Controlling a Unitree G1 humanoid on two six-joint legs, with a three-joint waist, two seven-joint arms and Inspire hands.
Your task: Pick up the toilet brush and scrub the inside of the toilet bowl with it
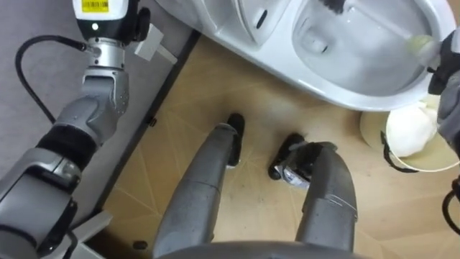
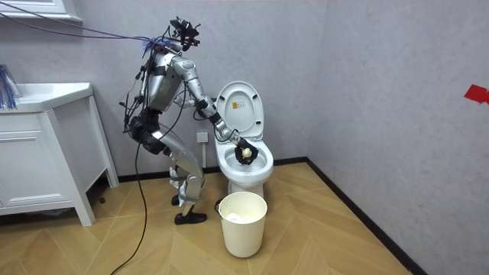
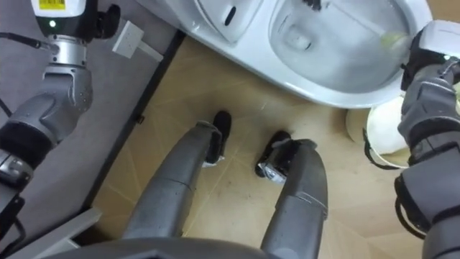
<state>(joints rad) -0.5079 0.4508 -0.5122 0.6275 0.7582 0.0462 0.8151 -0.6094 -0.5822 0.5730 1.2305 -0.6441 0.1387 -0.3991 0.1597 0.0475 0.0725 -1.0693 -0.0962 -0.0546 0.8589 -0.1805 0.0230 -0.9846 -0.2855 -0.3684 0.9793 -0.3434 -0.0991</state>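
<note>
Left eye view is crossed along its top by the toilet (image 1: 323,83). Inside the bowl the toilet brush (image 1: 381,26) is seen slanting from its dark bristle head (image 1: 332,6) at the top edge down to a pale handle end at the upper right. That end is met by the right hand (image 3: 435,43), whose fingers are judged to be clenched round the handle, though the grip itself is partly blurred. The left hand (image 1: 100,18) is cut off by the upper left edge of the frame, so it cannot be told whether its fingers are curled or straight. In the room view the robot is shown standing with bent knees at the toilet, centre of the frame, with the lid (image 2: 238,107) raised and one arm reaching into the bowl.

The brush is judged to be light, with a slim, stiff, smooth handle and springy bristles. A wet plastic handle is likely to be slippery, so it is best taken near its far end with the fingers wrapped fully round. There leverage is gained and the hand is kept clear of the water. The porcelain is hard and could be chipped by a knock, so moderate pressure is advised.

Counted:
- one toilet
- one brush
- one white bin (image 2: 243,229), lower centre of the room view
- one white cabinet (image 2: 46,153), at its left
</note>
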